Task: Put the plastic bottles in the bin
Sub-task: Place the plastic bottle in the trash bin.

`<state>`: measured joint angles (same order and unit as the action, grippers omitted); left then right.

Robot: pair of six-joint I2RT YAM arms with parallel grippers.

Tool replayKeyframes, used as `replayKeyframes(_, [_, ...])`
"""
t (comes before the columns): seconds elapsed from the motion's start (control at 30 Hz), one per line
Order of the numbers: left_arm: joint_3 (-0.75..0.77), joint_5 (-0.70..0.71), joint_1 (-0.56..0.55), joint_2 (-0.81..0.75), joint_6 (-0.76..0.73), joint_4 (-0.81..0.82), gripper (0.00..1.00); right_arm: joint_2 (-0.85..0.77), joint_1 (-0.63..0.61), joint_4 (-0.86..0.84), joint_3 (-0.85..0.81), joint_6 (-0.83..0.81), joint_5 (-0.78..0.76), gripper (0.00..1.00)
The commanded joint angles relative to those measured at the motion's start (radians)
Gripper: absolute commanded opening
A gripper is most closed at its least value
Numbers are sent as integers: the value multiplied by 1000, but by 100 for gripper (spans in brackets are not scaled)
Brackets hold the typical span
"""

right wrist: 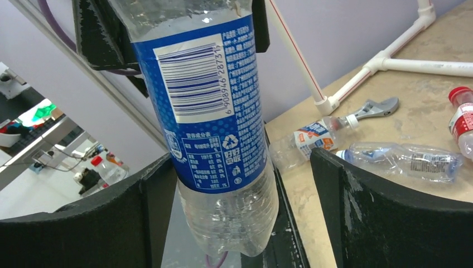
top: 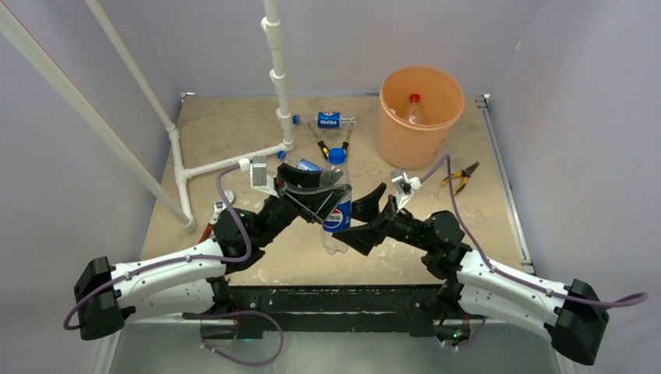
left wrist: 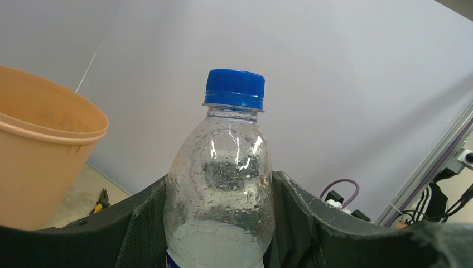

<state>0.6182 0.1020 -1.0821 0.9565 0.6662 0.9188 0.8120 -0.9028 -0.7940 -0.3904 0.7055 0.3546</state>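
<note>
My left gripper (top: 322, 195) (left wrist: 220, 184) is shut on a clear plastic bottle (top: 337, 216) (left wrist: 220, 206) (right wrist: 206, 106) with a blue cap (left wrist: 234, 89) and a blue label, holding it upright above the table's near middle. My right gripper (top: 357, 218) (right wrist: 242, 167) is open around the bottle's lower part, with a gap on the right finger's (right wrist: 390, 218) side. The orange bin (top: 394, 136) (left wrist: 39, 156) stands at the back right with a red-capped bottle (top: 414, 109) inside. Another blue-labelled bottle (top: 327, 121) lies at the back centre.
Three more bottles (right wrist: 315, 137) (right wrist: 401, 159) (right wrist: 463, 120) lie on the table beside a wrench (right wrist: 373, 106) in the right wrist view. Yellow-and-black pliers (top: 461, 178) (left wrist: 100, 201) lie right of the bin. A white pipe frame (top: 234, 160) crosses the back left.
</note>
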Motion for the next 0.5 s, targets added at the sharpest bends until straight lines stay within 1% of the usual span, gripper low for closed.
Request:
replayKeyframes(0.0, [29,-25,-3,5,31,85,28,6,-17,-42,-29,-34,-52,85])
replayKeyframes(0.13, [19,-24,-3,-3,35,80,32,-2,-21,-52,-22,-45,-54,66])
replayKeyframes(0.23, [16,-24,-2,-7,39,67,36,-2,-24,-65,-16,-47,-54,55])
replayKeyframes(0.27, [15,-29,-2,-6,41,65,39,-6,-25,-69,-13,-48,-58,51])
replayKeyframes(0.4, [20,-67,-3,-7,44,21,60,-44,-25,-41,-14,-68,-86,47])
replayKeyframes(0.47, [21,-79,-2,-9,43,-13,65,-66,-26,-20,-19,-83,-102,46])
